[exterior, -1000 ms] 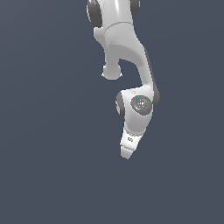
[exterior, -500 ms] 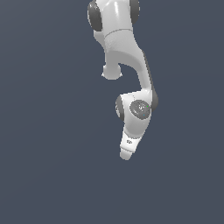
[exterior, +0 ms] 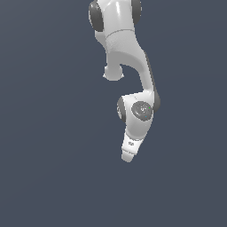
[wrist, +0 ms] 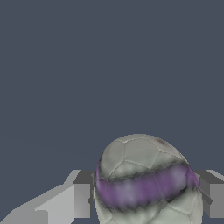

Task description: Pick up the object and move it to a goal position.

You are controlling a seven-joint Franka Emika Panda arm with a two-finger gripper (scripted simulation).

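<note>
In the wrist view the ball (wrist: 146,179), pale grey-beige with a purple band, sits between my two grey fingertips (wrist: 81,192), which press against its sides. My gripper (wrist: 146,197) is shut on it. In the exterior view the white arm hangs down from the top and the gripper (exterior: 127,156) points down and toward the exterior view's left. The ball is hidden there behind the hand.
A plain dark grey-blue background (exterior: 48,133) fills both views. No other objects, edges or goal marker show.
The arm's lower part and gripper have sunk very slightly in the exterior view over the last second. The grip on the ball looks unchanged.
</note>
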